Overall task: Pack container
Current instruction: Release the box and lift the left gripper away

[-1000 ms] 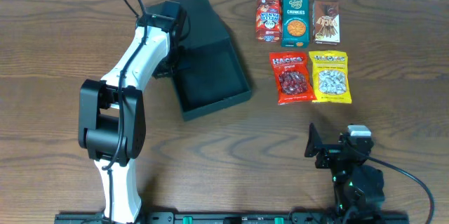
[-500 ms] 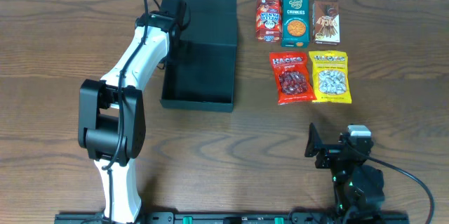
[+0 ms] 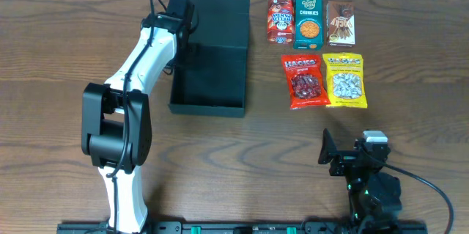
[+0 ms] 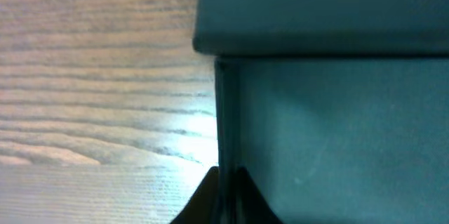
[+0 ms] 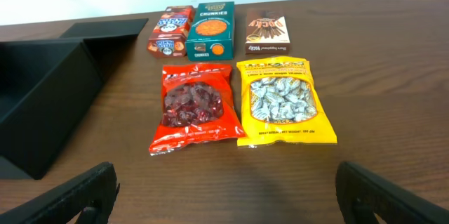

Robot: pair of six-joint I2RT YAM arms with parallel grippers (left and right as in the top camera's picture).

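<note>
Container [image 3: 210, 72], flap lid open, sits on the desk [image 3: 58, 43] with the left pincer [image 4: 223, 197] clamped on its side wall, the right pincer [image 5: 224, 192] spread wide.

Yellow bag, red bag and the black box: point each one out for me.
yellow bag [image 5: 284, 102], right wrist view, middle of its clear window.
red bag [image 5: 193, 108], right wrist view, middle of its clear window.
black box [image 3: 209, 78], overhead view, bare inside floor.

Even bright light, blurred left wrist view, table [image 4: 105, 126] glare
</note>
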